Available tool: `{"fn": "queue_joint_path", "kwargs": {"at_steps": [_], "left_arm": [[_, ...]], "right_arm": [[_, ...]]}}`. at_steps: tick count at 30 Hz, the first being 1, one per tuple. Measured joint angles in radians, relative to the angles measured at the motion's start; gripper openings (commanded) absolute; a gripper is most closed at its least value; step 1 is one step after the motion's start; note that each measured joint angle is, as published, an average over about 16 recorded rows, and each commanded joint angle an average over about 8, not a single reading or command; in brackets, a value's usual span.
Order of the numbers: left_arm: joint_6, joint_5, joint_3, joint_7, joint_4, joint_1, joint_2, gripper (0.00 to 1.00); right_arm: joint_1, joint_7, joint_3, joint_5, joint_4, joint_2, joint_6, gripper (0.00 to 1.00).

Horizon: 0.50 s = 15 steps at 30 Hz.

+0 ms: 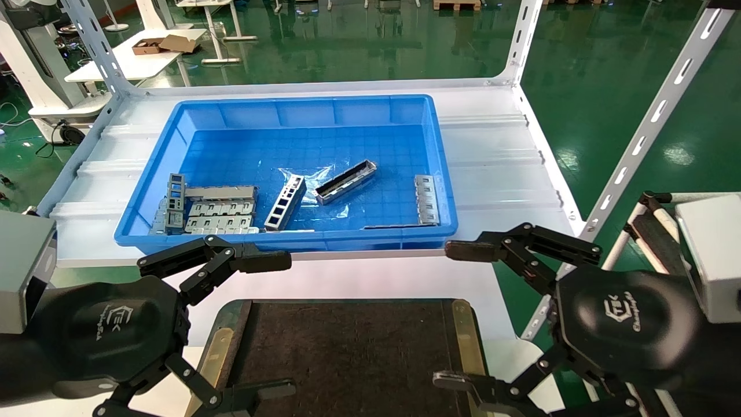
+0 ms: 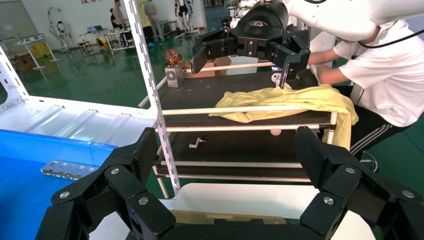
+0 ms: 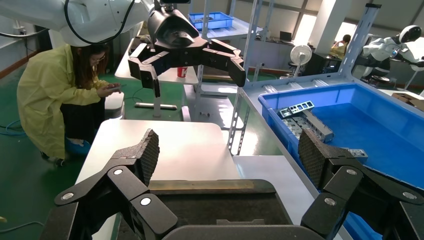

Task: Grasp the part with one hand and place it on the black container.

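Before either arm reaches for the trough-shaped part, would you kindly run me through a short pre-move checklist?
1. Silver-grey hollow trough-shaped metal bar lies uncovered in the deep blue plastic bin: ok.
2. Space around it; the ladder-like grey bar with square holes lies close beside: cannot tell.
3. Left tool open, empty: ok.
4. Right tool open, empty: ok.
5. Flat black felt-surfaced tray free to receive it: ok.

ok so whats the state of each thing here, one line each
part: lying in the blue bin, hollow side up, untouched
tray: black, nothing on it
blue bin: open, holds metal pieces
ladder bar: lying in the bin
plates: flat in the bin
left pincer: open, over tray's edge
right pincer: open, over tray's other edge
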Motion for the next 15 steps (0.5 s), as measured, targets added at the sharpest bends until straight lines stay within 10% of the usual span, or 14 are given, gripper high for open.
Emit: {"fn": "queue_joint_path", "kwargs": {"at_steps": [15], "left_arm": [[-0.003,0.002,-0.001,0.0,0.0,0.0,-0.002,1.0]], "right_arm": [[0.0,0.0,0.0,0.0,0.0,0.0,0.0,1.0]]}}
